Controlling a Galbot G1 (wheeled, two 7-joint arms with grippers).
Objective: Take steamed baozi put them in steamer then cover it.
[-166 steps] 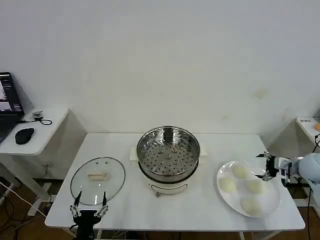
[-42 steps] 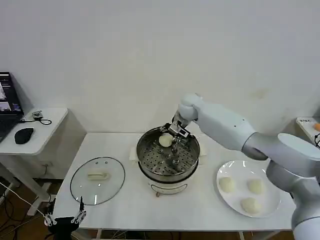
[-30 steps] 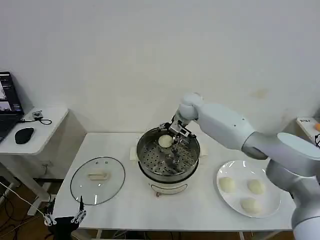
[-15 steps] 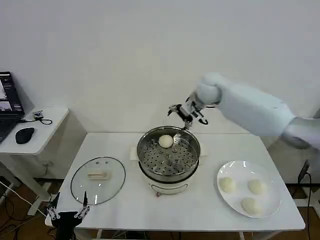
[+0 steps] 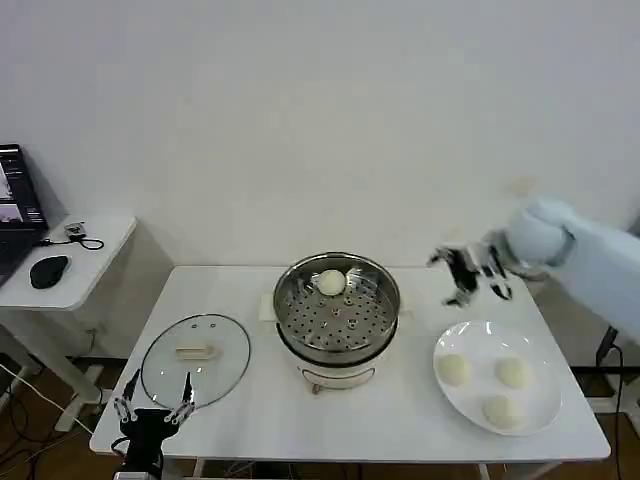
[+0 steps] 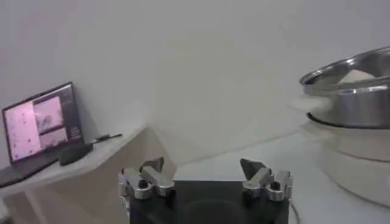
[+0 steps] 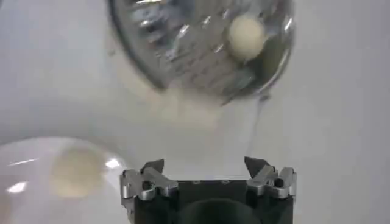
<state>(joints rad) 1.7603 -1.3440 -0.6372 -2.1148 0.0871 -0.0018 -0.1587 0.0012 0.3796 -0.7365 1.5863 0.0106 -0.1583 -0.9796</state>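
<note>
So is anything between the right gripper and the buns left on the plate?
Nothing visible. The right gripper hangs open above the table between the steamer and the plate, whose three baozi lie uncovered just ahead of it.

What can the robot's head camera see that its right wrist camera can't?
The head view takes in the glass cover lying on the table left of the steamer, three steamed baozi on the white plate, and the left gripper open at the table's near edge. The right wrist view gives a close look at the right gripper's open fingers, with nothing between them. Both show the steamer holding one steamed baozi, and part of the plate.
</note>
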